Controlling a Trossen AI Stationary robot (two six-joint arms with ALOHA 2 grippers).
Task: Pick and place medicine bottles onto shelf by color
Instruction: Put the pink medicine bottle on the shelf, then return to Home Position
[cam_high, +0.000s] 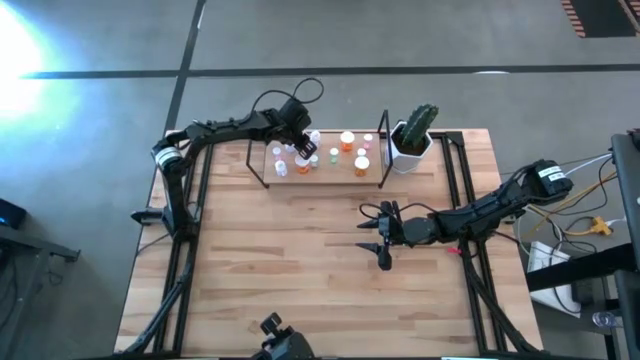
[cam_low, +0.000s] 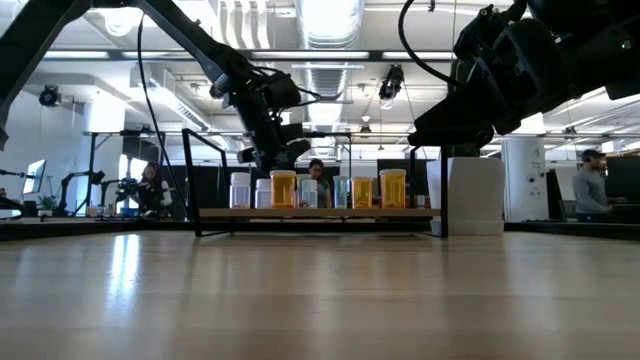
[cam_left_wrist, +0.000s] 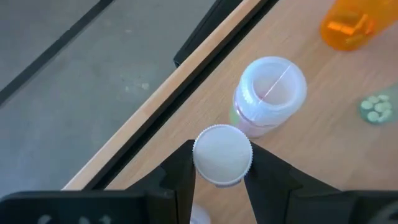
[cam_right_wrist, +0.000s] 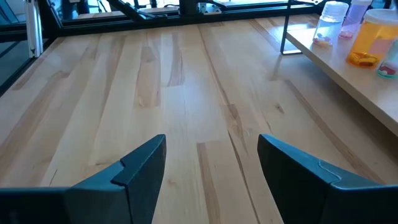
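Several white-capped medicine bottles (cam_high: 350, 150) stand on the light-wood shelf (cam_high: 330, 174) at the table's far side; orange ones (cam_low: 284, 188) show in the low view. My left gripper (cam_high: 297, 140) hangs over the shelf's left end, shut on a small bottle whose white cap (cam_left_wrist: 222, 155) hides its body. A pale pink bottle (cam_left_wrist: 268, 93) stands just beyond it. My right gripper (cam_high: 383, 240) is open and empty above the table's middle right, and also shows in its wrist view (cam_right_wrist: 211, 168). My left gripper pinches the round white cap's rim (cam_left_wrist: 199, 163) between its two fingers, one on each side. The fingers come from above, pointing down. The bottle is upright under the cap; whether its base stands on the shelf, I cannot tell.
A white square pot with a green cactus (cam_high: 412, 140) stands right of the shelf. The shelf's thin black uprights (cam_high: 384, 150) frame its ends. An orange bottle (cam_left_wrist: 354, 25) and green pills (cam_left_wrist: 376, 109) sit near the held bottle. Bare wood (cam_right_wrist: 186, 93) lies before the right gripper.
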